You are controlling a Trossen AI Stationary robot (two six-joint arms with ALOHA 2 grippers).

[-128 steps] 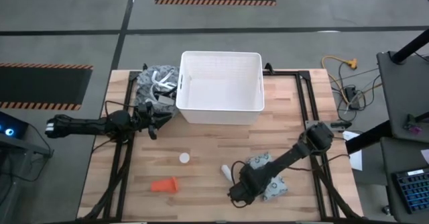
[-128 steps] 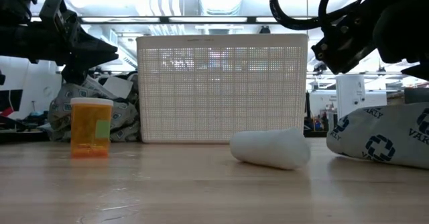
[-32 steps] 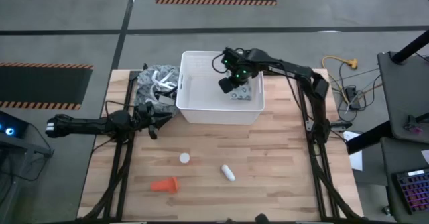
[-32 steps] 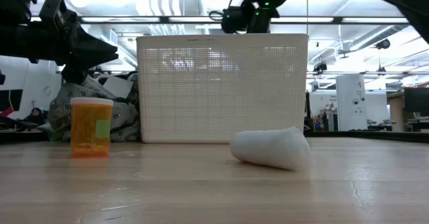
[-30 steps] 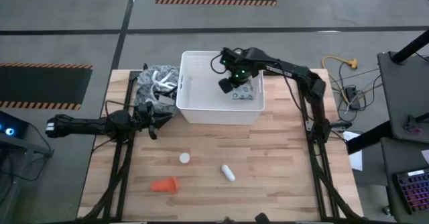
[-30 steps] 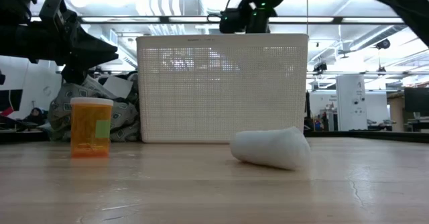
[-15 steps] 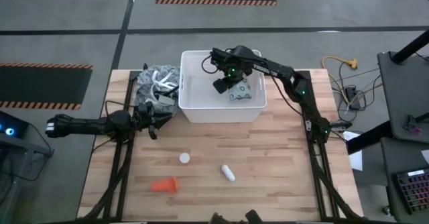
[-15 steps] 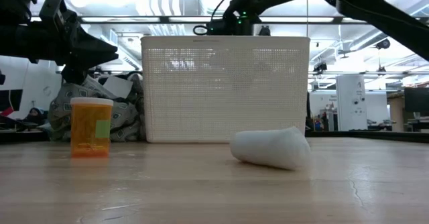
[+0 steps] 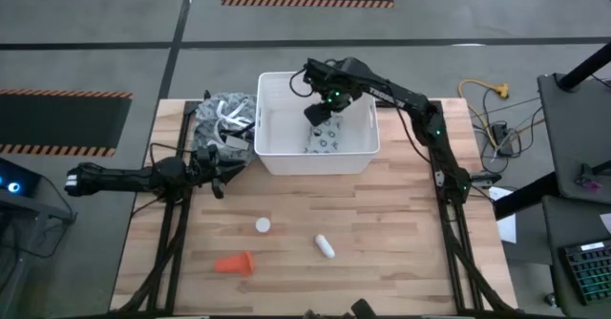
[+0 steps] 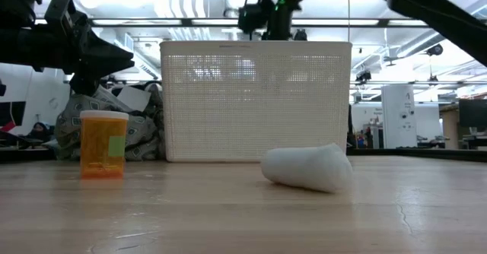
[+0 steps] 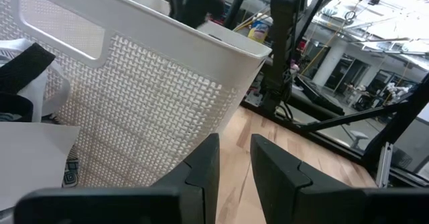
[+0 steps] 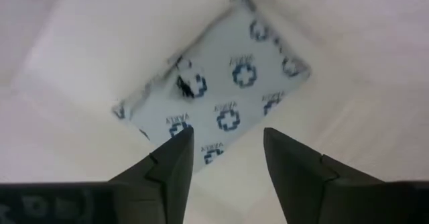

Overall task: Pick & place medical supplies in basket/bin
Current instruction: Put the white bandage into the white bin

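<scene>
The white ribbed tub (image 9: 277, 118) stands at the table's far middle. The pale packet with ring marks (image 9: 325, 140) lies inside it by the near wall, and shows flat under my fingers in the right wrist view (image 12: 214, 96). My right gripper (image 9: 321, 110) hangs open above the tub, clear of the packet (image 12: 224, 158). The white-capped orange vial (image 10: 103, 144) stands upright on the table (image 9: 262, 225). The short white cylinder (image 9: 326, 246) lies on its side. The orange piece (image 9: 234, 263) lies near the near edge. My left gripper (image 9: 222, 174) waits left of the tub, slightly open (image 11: 234, 162).
A grey and white heap of cloth and cords (image 9: 220, 123) lies against the tub's left wall, just beyond my left gripper. Bare wood (image 9: 401, 223) spreads between the tub and the near edge. Black frame rails (image 9: 441, 157) run along the table's sides.
My right gripper has risen and drawn toward the tub's far rim. The packet has moved from the table into the tub. The tub itself has slid slightly toward the table's right. My left arm has kept still.
</scene>
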